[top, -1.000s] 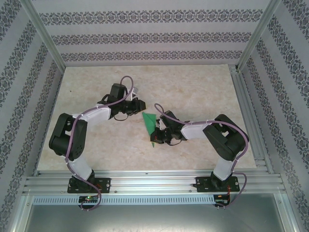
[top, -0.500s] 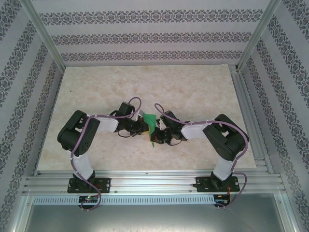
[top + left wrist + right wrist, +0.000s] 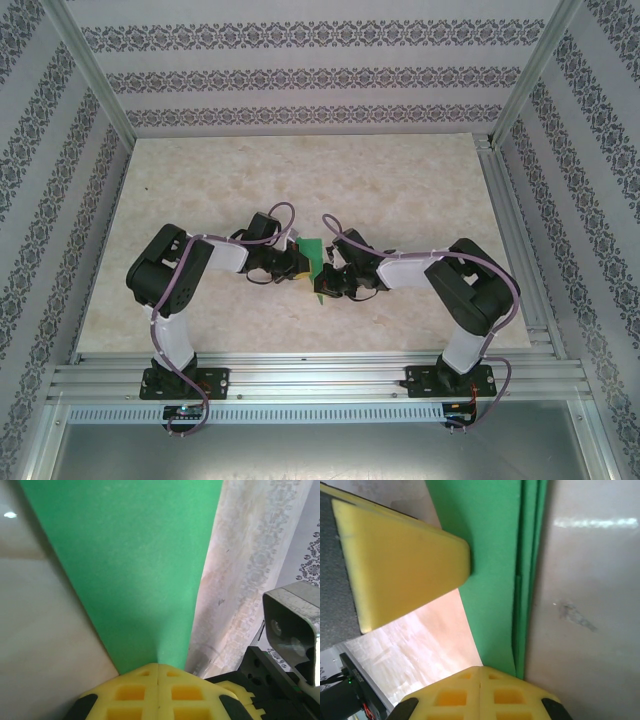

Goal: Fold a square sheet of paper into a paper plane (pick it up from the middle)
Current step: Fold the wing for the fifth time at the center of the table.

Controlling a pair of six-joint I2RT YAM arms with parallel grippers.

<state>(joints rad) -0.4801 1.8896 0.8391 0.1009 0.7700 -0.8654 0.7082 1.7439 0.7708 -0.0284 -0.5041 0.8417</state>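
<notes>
Now at the middle of the table (image 3: 400, 180), I have both arms meeting on the green paper (image 3: 311, 257), which is already narrowed into layered folds and caught between the two grippers; whether it touches the surface I cannot tell. The left gripper (image 3: 158, 666) has its yellow pads pinched together on one tapering end of the sheet. The right gripper (image 3: 480, 670) is likewise clamped on the stacked edges, where creases run side by side. I judge the paper feather-light, limp, easily creased or torn, and smooth enough to slide from foam pads. Best held close to the folded spine, where layers stiffen it, with gentle, level tension so it neither buckles nor rips.
</notes>
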